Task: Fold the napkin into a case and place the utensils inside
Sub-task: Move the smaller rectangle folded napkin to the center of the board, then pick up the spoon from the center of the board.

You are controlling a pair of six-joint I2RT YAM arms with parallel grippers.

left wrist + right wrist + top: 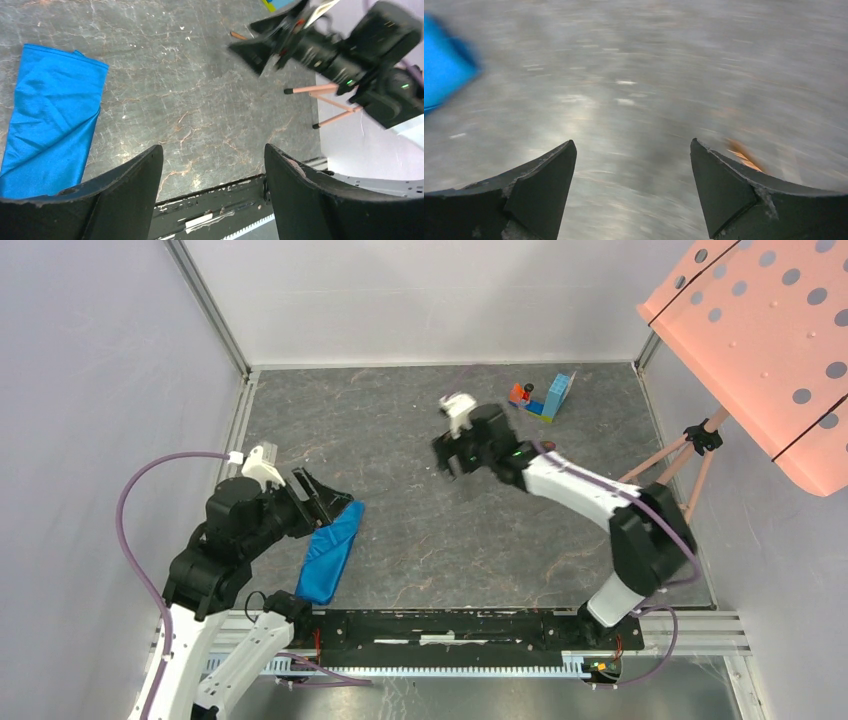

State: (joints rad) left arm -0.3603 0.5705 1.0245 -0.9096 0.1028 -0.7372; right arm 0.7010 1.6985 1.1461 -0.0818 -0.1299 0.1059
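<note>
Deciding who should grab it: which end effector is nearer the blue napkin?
Left. The left end effector is beside the far end of the napkin; the right end effector is well away across the table.

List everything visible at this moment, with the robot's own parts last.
table: one, dark grey marbled, inside pale walls.
napkin: one, bright blue, folded to a narrow oblong, near left of the table.
utensil: one thin copper-coloured piece made out, lying on the table by the right arm; no others can be made out.
toy block piece: one cluster, orange and light blue, far side of the table.
perforated board: one, salmon pink, upper right.
stand: one, tan legs, black hub, under the board.
left tool: one, black, open, empty, beside the napkin.
right tool: one, black, open, empty, over the table's far middle; its view is blurred.
</note>
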